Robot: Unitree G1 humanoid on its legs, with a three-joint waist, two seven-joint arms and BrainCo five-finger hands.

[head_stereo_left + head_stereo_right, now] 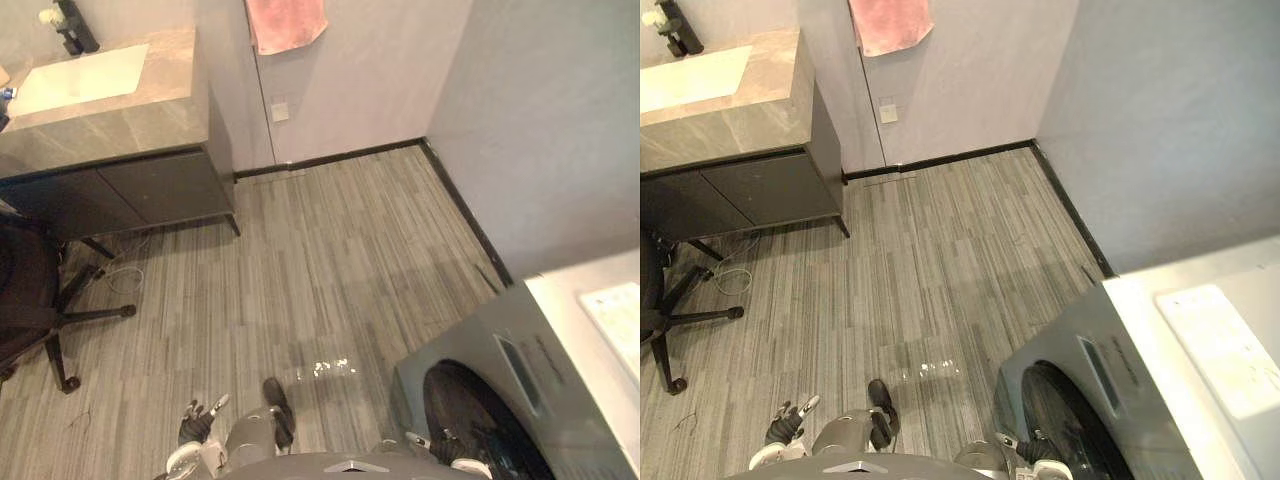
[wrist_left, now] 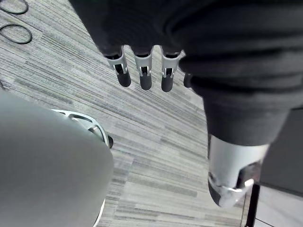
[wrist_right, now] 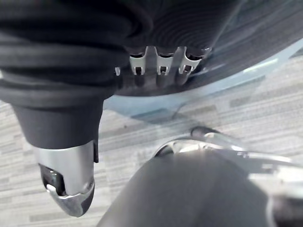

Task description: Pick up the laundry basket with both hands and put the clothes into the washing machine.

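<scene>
The washer (image 1: 500,360) stands low at your right, its dark round door toward the floor (image 1: 330,250). Where the basket is, you cannot tell. Your left hand (image 2: 144,75) hangs with fingers straight and spread, holding nothing. Your right hand (image 3: 66,184) is relaxed and empty, near the washer's door. If you turn to look for the basket, that hand could knock the washer's front.

Look far left: a grey-brown stone worktop (image 1: 150,110) carries a sunken white rectangular basin (image 1: 80,75) with a black tap (image 1: 75,25) behind it, over a dark cabinet (image 1: 130,190). A pink towel (image 1: 285,22) hangs on the wall above a white wall plate (image 1: 279,111). You'll see a black swivel chair (image 1: 30,290) near the cabinet on the grey plank floor (image 1: 330,260), with a thin white cable (image 1: 120,275) beside it.
</scene>
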